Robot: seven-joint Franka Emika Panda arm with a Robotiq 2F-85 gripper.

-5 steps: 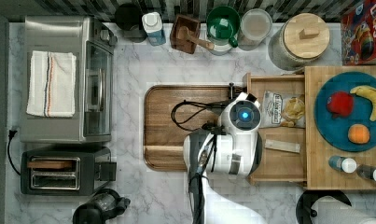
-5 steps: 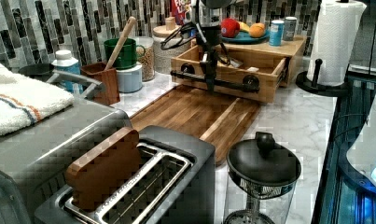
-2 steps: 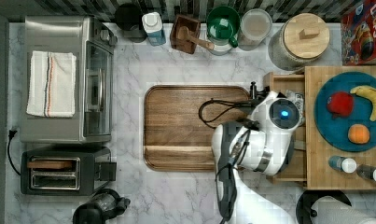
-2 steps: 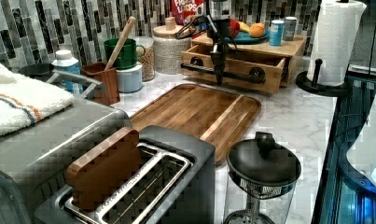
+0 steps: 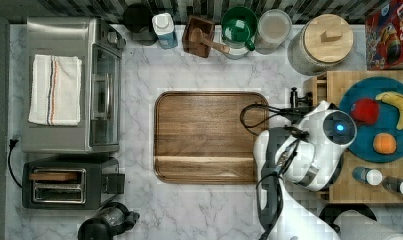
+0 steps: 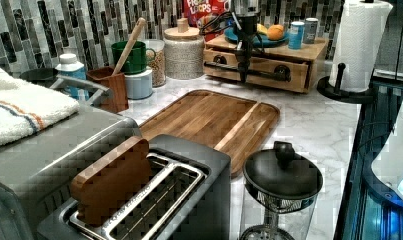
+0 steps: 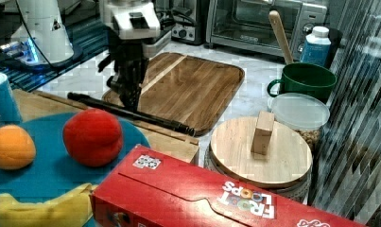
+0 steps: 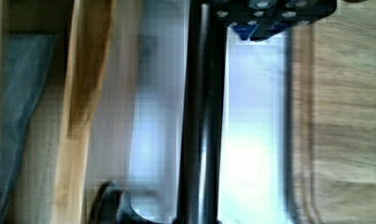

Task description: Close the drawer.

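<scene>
Scanning the top view from its left to its right, we pass a toaster oven with a folded towel on it, a toaster below that, then the dark wooden tray in the middle of the marble counter, and finally the gripper and the drawer at the top view's right. Seen from the left view, the drawer sits under a light top board that carries a blue plate of fruit, and its pale bamboo front with two dark mounts looks nearly flush with the cabinet, so we judge it almost shut. A long black handle bar runs across the drawer front, lying crosswise to the direction the drawer slides. The gripper comes straight down onto this bar near its middle; in the right view the fingers seem to straddle or pinch it, but we cannot tell whether they are closed on it or only resting against it. The drawer lies just beyond the fingers, away from the dark tray, so any remaining push would, in our judgement, go that way, square to the bar
</scene>
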